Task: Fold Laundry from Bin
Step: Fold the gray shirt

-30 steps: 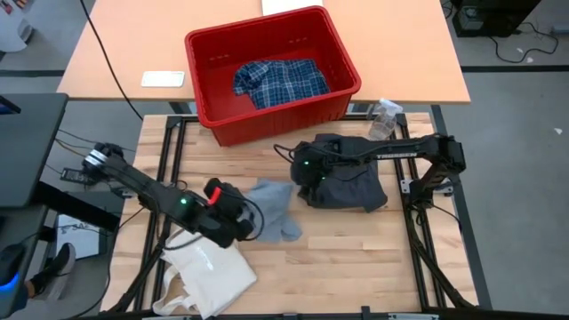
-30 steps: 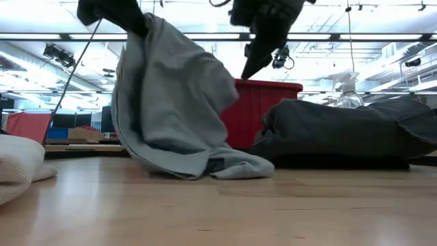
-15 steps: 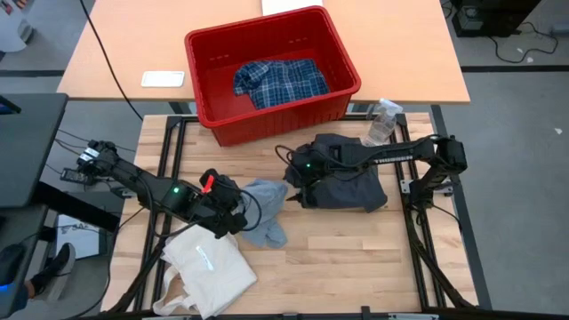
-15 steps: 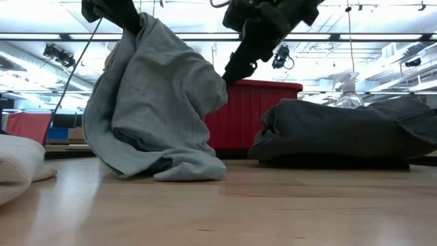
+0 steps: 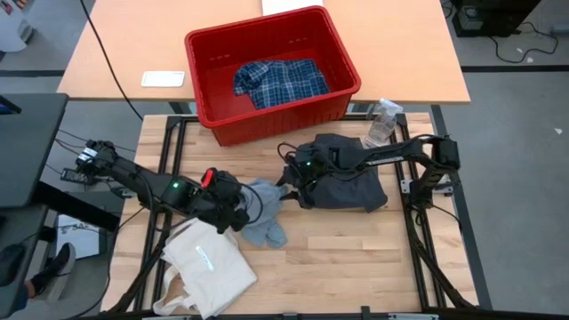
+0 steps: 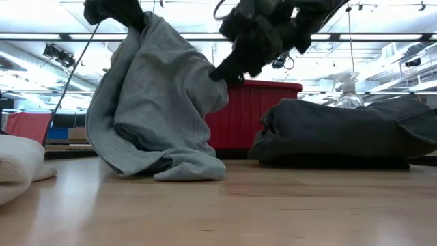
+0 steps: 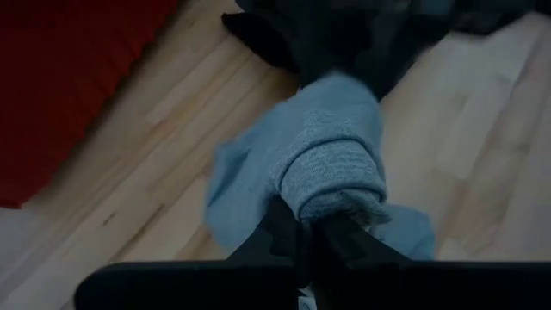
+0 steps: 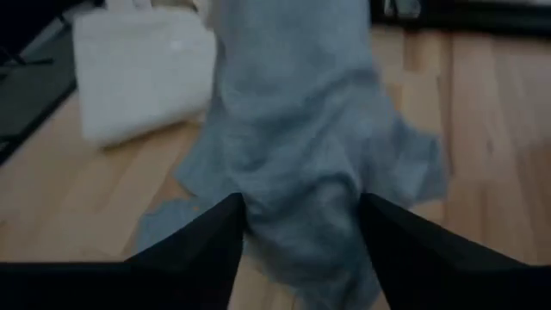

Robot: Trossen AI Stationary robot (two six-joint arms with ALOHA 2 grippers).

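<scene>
My left gripper (image 5: pixel 233 206) is shut on a light grey garment (image 5: pixel 263 216) over the table's near left part. It also shows at the top of the low view (image 6: pixel 113 10). My right gripper (image 5: pixel 286 187) is open at the garment's right side, its fingers on either side of a hanging fold (image 8: pixel 301 164). A dark grey pile (image 5: pixel 348 182) lies on the table behind it. The red bin (image 5: pixel 204 53) stands on the far table with the blue-and-white plaid shirt (image 5: pixel 280 80) inside. My left gripper pinches a bunched, ribbed hem end of the garment (image 7: pixel 331 185) between its two fingers (image 7: pixel 282 231). The garment (image 6: pixel 160 89) hangs slack below the gripper, and its lower end (image 6: pixel 181 167) lies crumpled on the table. My right gripper may touch the fold or not: I cannot tell.
A cream tote bag (image 5: pixel 209 267) lies at the near left corner. A spray bottle (image 5: pixel 382 120) stands at the table's far right. A flat white object (image 5: pixel 163 78) lies on the far table, left of the bin. Bare wood shows on the near right.
My right gripper has gone toward the table's left and near edges and down, up to the hanging garment. My left gripper has shifted slightly toward the far edge, still shut. The garment's lower end has slid toward the left gripper and bunched closer under it.
</scene>
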